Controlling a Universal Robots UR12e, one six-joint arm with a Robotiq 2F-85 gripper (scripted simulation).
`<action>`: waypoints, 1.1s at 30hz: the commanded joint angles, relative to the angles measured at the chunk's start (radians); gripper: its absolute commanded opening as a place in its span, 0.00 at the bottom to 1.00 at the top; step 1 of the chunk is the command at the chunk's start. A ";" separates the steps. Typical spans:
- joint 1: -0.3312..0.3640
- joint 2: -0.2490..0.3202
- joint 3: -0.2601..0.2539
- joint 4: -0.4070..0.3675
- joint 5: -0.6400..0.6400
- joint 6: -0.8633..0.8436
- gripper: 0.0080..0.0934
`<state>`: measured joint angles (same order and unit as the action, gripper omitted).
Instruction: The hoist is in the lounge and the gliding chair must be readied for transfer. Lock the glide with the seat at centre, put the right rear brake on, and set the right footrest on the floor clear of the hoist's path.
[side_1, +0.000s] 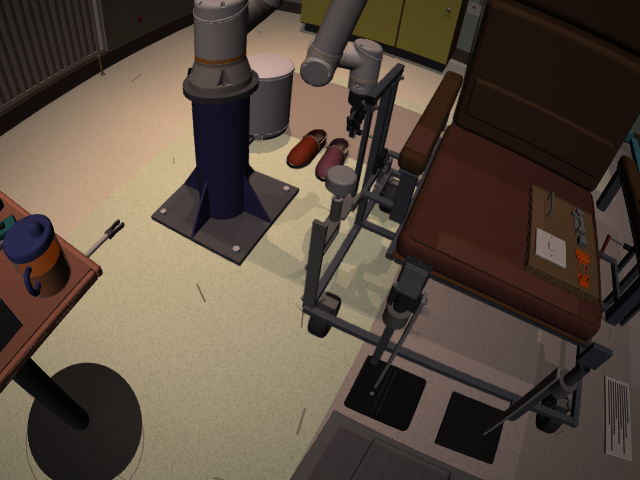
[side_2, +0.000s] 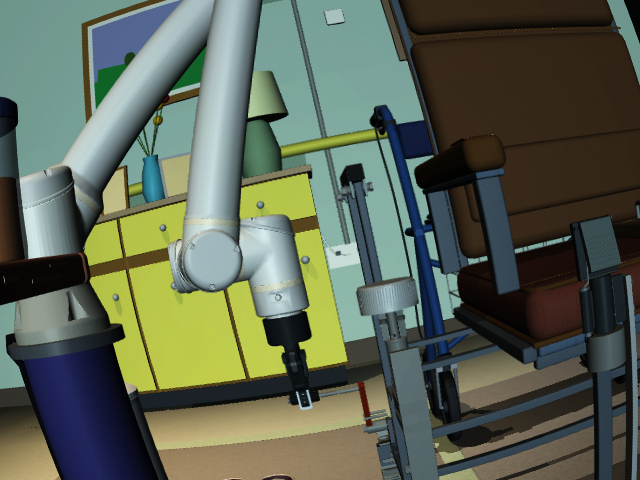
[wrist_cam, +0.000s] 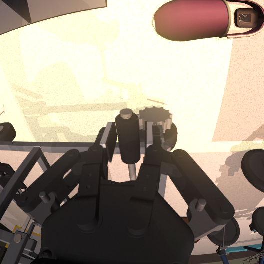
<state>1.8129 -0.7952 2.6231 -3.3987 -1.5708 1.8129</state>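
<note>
The right rear brake lever's dark handle (wrist_cam: 128, 138) is partly hidden behind the chair frame in the side camera, and my gripper (wrist_cam: 128, 136) stands around it, still open and closing in on it. The lever's thin rod (side_2: 338, 392) runs from the gripper (side_2: 301, 398) to a red part (side_2: 364, 403) low on the chair's rear frame. The gliding chair (side_1: 506, 196) has a brown seat and a knurled glide knob (side_1: 341, 180) on its side frame. Both footrests (side_1: 385, 392) (side_1: 469, 426) lie low at the front.
A grey bin (side_1: 271, 95) stands behind the robot pedestal (side_1: 222, 155), and two slippers (side_1: 307, 148) (side_1: 332, 156) lie on the floor beside the gripper. A yellow cabinet (side_2: 217, 289) stands behind. A side table with a mug (side_1: 36, 256) is at the left.
</note>
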 joint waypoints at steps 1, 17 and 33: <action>0.000 0.000 0.000 0.000 0.000 0.000 0.35; 0.000 0.000 0.000 0.000 0.000 0.000 0.22; 0.000 0.000 0.000 0.000 0.000 0.000 0.10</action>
<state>1.8129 -0.7955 2.6233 -3.3991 -1.5707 1.8129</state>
